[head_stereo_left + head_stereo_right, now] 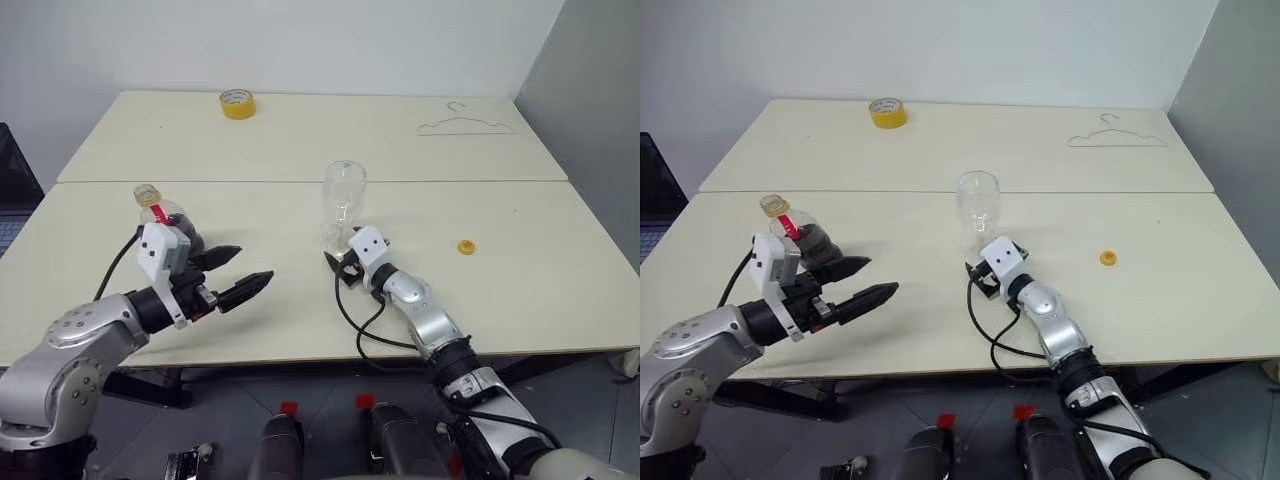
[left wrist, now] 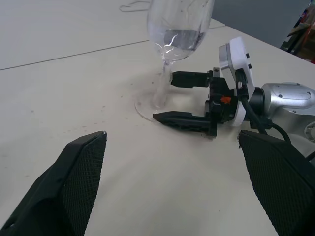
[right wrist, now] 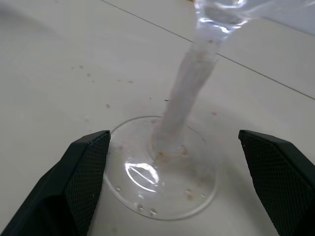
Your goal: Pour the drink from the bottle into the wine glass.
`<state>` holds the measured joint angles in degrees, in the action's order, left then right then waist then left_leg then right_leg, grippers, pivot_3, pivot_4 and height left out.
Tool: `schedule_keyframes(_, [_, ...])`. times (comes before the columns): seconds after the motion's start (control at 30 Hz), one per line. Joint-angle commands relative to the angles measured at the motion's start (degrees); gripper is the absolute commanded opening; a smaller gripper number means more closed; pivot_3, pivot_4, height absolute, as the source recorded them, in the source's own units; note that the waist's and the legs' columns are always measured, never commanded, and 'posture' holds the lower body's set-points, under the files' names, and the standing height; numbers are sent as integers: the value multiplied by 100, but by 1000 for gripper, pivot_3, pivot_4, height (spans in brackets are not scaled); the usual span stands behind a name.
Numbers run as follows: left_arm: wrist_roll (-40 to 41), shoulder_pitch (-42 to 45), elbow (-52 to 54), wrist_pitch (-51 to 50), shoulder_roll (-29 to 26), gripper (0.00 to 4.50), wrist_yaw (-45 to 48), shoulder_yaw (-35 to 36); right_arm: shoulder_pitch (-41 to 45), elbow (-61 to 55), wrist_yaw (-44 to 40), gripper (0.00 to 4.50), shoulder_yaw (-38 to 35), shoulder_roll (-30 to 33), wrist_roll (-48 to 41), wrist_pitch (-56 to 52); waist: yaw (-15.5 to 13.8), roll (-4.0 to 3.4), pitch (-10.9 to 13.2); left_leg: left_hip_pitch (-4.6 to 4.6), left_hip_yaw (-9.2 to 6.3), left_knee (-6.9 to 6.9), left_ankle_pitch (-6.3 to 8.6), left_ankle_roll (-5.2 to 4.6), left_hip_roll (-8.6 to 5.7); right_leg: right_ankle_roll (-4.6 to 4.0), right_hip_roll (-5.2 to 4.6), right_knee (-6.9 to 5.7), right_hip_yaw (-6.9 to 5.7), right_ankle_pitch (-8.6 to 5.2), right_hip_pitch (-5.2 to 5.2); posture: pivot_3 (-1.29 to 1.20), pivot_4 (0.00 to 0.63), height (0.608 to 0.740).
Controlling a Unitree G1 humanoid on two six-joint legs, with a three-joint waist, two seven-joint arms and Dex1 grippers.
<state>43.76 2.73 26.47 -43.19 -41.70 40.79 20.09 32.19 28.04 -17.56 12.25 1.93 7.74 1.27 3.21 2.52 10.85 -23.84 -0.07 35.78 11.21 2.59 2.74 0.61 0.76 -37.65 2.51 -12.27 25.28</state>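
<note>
The bottle point(image 1: 160, 212) is standing upright just behind the left gripper point(image 1: 240, 272), jaws apart, while the right gripper point(image 2: 170, 98), also gaping, is flanking the wine glass point(image 1: 342, 203) stem.

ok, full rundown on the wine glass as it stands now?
The wine glass is clear and stemmed, with a rounded bowl and round foot, standing upright on the pale table near the middle. The bowl looks empty of dark drink. Brownish specks dot its foot. The right tool sits open either side of the stem, not gripping it. Only the table touches it.
</note>
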Motion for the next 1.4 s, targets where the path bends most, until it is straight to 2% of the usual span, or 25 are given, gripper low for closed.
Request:
schedule_keyframes(0.03, [-43, 27, -24, 154, -129, 4500, 112, 96, -82, -796, -127, 4458, -76, 119, -91, -350, 4, -1, 1, -1, 0, 0, 0, 0, 0, 0, 1, 0, 0, 0, 1, 0, 150, 740])
schedule_keyframes(0.23, [6, 87, -265, 224, -329, 4500, 296, 355, -286, -1920, -638, 4458, -43, 676, -80, -1488, 4, -2, 3, 1, 0, 2, 0, 0, 2, -1, 3, -2, 0, 0, 3, 0, 150, 740])
schedule_keyframes(0.37, [89, -47, -335, 273, -265, 4500, 278, 636, -296, -2585, -1124, 4458, -115, 1174, -212, -2577, 2, -2, 3, 0, 3, 4, 0, 0, 1, -1, 0, 1, 1, -1, 3, 0, 150, 740])
schedule_keyframes(0.53, [139, -535, -26, 470, 343, 4500, -254, 1037, -195, -3148, -1535, 4458, -413, 1755, -536, -3415, -7, -5, 5, 0, 7, 0, 1, 1, 1, -1, -2, 2, 2, -1, 5, 0, 150, 740])
schedule_keyframes(0.73, [-53, -946, 261, 941, 1036, 4500, -1138, 1442, -333, -4401, -3096, 4458, -614, 2916, -1737, -4355, -35, -6, 9, -5, 4, 1, 3, 3, 1, 0, -2, 3, 0, -1, 6, 0, 150, 740])
schedule_keyframes(0.83, [-509, -1154, 150, 1473, 1290, 4500, -1376, 1501, -395, -5062, -3940, 4458, -760, 3408, -2579, -4550, -30, -8, 10, -1, 0, 3, 3, 4, 3, -1, 1, 6, -3, -2, 4, 0, 150, 740])
schedule_keyframes(0.93, [-932, -1340, -57, 1793, 1307, 4500, -1376, 1313, -147, -5304, -4304, 4458, -831, 3587, -3174, -4771, -7, -8, 11, 1, 4, 4, 3, 4, 4, -1, 1, 18, -1, -2, 2, 0, 150, 740])
schedule_keyframes(1.03, [-994, -1376, -124, 1880, 1268, 4500, -1236, 1147, 137, -5436, -4455, 4458, -853, 3687, -3593, -4976, -7, -10, 12, -2, 3, 5, 3, 4, 6, -1, 1, 58, -3, -2, -3, 0, 150, 740])
schedule_keyframes(1.4, [-1249, -775, -803, 2055, 1167, 4500, -1496, 1156, 688, -5432, -4141, 4458, -743, 3592, -4010, -5042, -52, -5, 11, -19, 23, 6, 11, -4, -1, 1, -30, 73, -18, -1, -1, 0, 150, 740])
